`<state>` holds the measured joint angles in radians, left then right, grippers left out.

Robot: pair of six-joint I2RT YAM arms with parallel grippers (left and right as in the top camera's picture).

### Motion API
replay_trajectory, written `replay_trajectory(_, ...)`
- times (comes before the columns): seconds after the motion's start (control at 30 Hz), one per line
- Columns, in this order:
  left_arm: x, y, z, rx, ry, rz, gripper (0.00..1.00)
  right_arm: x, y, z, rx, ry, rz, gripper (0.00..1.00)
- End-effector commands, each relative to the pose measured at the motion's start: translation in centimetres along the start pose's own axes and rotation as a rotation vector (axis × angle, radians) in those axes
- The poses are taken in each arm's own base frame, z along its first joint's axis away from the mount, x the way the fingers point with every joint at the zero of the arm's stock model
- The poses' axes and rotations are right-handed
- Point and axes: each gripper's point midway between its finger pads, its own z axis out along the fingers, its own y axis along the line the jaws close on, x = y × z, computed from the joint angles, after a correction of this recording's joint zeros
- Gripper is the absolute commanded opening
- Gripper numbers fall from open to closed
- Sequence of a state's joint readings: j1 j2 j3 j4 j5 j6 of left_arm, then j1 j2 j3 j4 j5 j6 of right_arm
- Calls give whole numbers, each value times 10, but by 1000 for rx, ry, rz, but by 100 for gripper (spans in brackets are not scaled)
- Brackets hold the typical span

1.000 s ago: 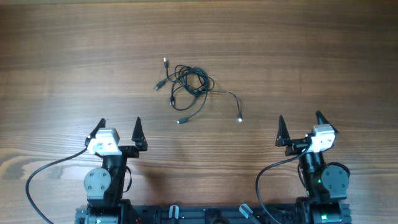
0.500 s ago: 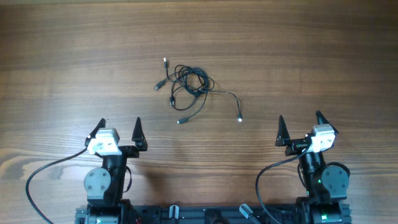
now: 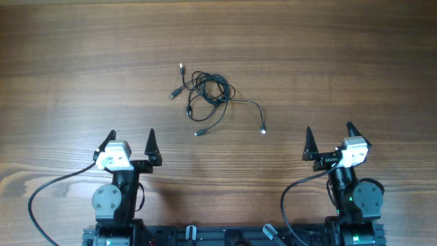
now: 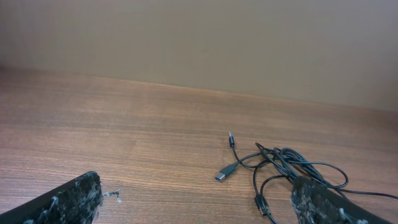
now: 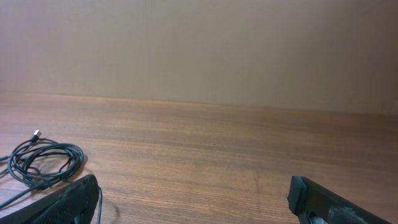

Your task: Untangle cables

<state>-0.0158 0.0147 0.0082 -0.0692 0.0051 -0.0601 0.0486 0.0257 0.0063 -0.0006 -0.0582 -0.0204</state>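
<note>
The cables (image 3: pixel 208 96) lie in a knotted heap just above the middle of the overhead frame, unmoved over the last second, while our left gripper (image 3: pixel 131 132) and right gripper (image 3: pixel 329 126) wait well above the table, spread wide and empty, so we judge untangling not yet begun.

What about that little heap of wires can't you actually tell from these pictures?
Overhead: cables too small to count or trace crossings.
Left wrist view: left claw's finger covers the tangle's right side.
Right wrist view: the left edge and right claw's finger cut it off.
</note>
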Motion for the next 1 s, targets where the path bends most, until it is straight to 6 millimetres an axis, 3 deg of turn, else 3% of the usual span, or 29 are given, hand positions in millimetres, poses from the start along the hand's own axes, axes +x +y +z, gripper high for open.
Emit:
replay_trajectory(0.0,1,-2,0,9,2,20,100,-5,-3,-1,18,-21,-6,100)
replay_trajectory(0.37,-10,-3,-1,14,-43,20,100,-5,-3,-1,18,-21,-6,100)
replay_trajectory(0.73,-80,-12,-14,50,-331,18,100,-5,-3,-1,18,-21,-7,100)
replay_trajectory(0.97,-122,-18,-31,83,-423,-86,100,-5,-3,-1,18,-21,-6,100)
